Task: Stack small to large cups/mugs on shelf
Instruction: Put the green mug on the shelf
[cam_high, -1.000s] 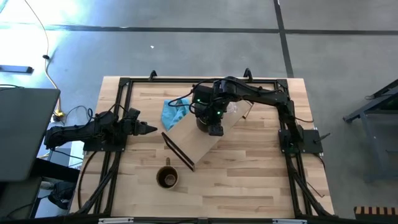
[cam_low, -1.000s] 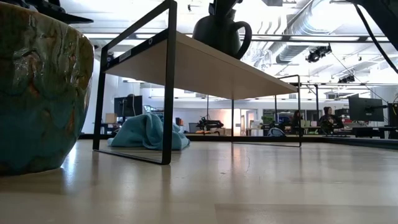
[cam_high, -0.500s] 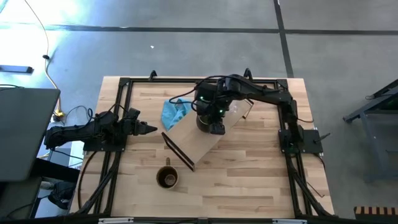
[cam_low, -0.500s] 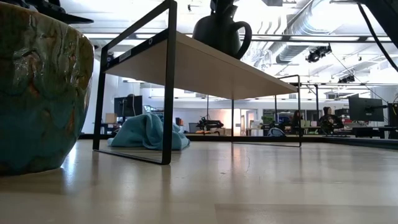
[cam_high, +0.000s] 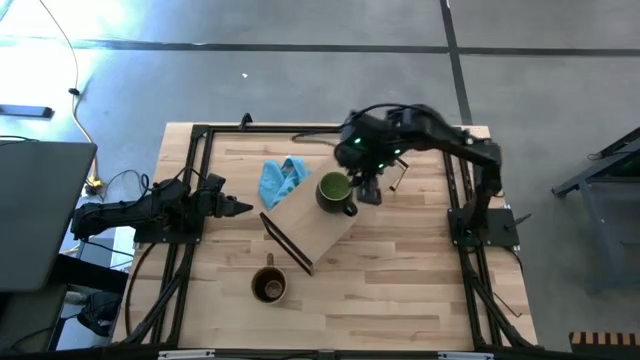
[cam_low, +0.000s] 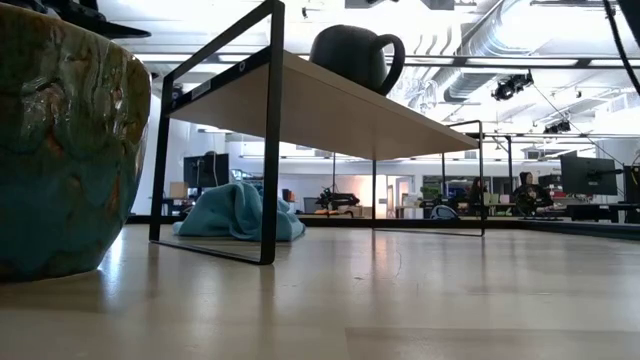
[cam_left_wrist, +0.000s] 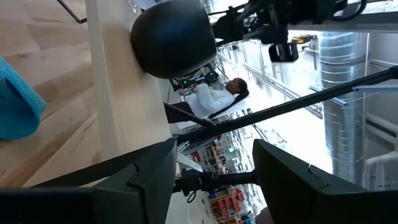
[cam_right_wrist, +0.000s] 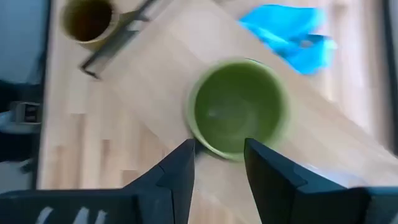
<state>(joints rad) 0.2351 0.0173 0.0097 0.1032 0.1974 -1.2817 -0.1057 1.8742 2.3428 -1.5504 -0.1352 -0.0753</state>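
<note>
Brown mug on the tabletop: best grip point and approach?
Judging by the high view, the brown mug stands upright, mouth open, handle toward the shelf. Likely best: come straight down and pinch the rim wall on the side away from the handle, one finger inside.

You have the mug (cam_high: 335, 192) standing on the shelf (cam_high: 312, 232) mid-table, the cloth (cam_high: 279, 180) just left of it on the tabletop (cam_high: 400, 290), and the second mug (cam_high: 269, 286) near you, beyond the shelf's near end.
</note>
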